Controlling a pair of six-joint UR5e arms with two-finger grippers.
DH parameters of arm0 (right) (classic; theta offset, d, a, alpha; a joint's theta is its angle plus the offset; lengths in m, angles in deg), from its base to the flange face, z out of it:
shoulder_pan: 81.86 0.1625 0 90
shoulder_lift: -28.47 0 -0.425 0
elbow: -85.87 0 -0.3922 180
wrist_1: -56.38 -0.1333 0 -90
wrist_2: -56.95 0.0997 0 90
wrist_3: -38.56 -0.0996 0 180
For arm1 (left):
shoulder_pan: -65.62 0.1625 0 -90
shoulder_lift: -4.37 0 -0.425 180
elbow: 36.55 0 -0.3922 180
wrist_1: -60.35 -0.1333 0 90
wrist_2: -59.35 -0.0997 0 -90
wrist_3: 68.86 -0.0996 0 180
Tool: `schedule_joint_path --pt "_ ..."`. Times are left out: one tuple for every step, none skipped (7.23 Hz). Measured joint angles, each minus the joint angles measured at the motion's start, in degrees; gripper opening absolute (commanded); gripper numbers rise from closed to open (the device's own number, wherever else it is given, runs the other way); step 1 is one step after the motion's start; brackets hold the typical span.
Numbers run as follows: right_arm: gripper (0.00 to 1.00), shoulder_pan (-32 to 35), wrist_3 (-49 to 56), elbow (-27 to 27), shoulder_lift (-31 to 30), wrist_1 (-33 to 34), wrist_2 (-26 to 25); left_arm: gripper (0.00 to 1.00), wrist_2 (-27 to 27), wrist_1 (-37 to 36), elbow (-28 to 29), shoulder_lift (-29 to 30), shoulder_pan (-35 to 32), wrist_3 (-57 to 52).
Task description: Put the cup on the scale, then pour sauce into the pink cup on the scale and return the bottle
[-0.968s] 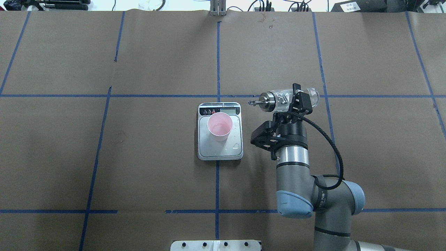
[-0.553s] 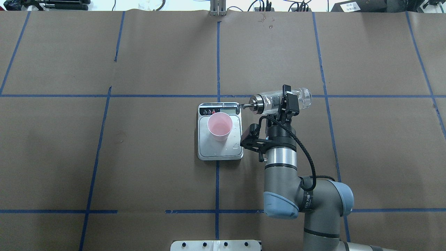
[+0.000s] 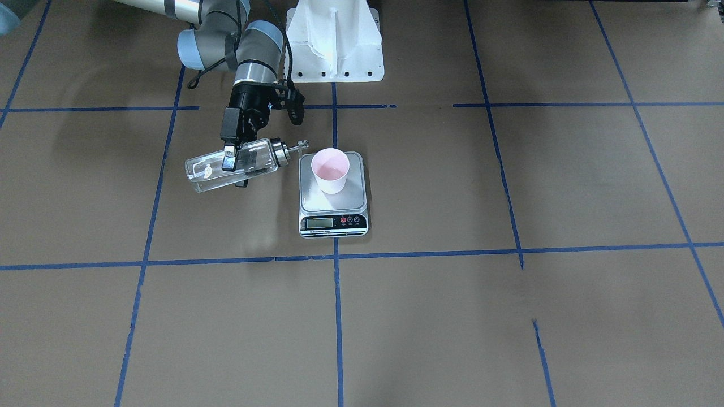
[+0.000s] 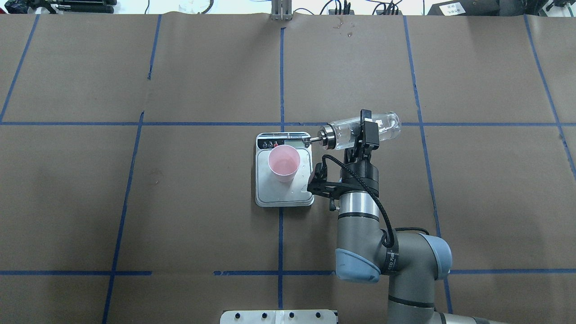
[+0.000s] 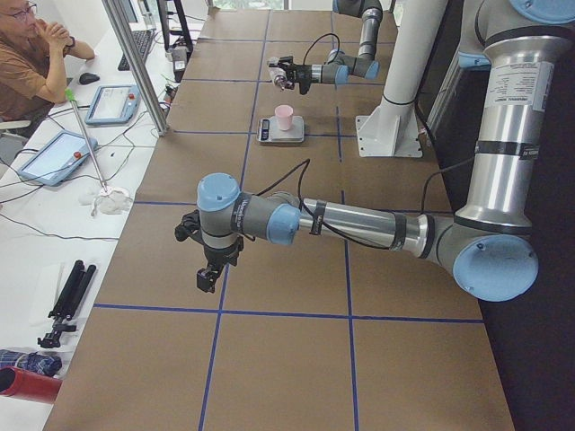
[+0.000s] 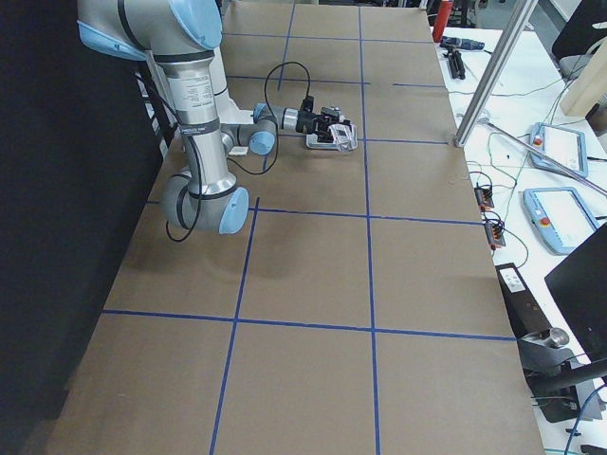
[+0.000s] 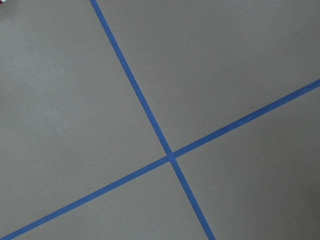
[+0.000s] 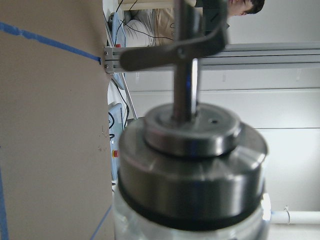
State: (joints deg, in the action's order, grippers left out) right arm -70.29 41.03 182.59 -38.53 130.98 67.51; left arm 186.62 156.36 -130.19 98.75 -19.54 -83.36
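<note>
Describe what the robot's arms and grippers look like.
The right arm and left arm are silver-grey tubes with pale blue joint caps. The right gripper and left gripper are black; a black cable loops beside each wrist.

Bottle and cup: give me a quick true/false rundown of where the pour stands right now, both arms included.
1. The cup stands upright on the scale. True.
2. The right gripper is shut on the bottle. True.
3. The bottle is held upright. False: it lies nearly on its side, cap end toward the scale.
4. The spout is over the cup's mouth. False: in both the overhead and front views it sits at the scale's edge, short of the cup's rim.
5. The left gripper waits beside the scale. False: it hangs over the table far from the scale, holding nothing that can be seen.
</note>
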Motion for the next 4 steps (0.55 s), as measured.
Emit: schedule_joint_path --pt "0.00 -0.08 1.56 -0.46 0.05 0.01 -0.68 1.00 0.00 0.00 0.02 0.01 0.00 0.00" --pt "0.00 -0.11 2.17 -1.08 0.51 0.02 -0.96 1.00 0.00 0.03 0.11 0.04 0.00 0.00" --pt "0.00 -0.14 2.41 -2.27 1.58 0.02 -1.21 1.00 0.00 0.07 0.32 0.10 0.00 0.00" --pt "0.00 -0.13 2.49 -3.34 2.54 0.02 -1.53 1.00 0.00 0.11 0.61 0.15 0.00 0.00"
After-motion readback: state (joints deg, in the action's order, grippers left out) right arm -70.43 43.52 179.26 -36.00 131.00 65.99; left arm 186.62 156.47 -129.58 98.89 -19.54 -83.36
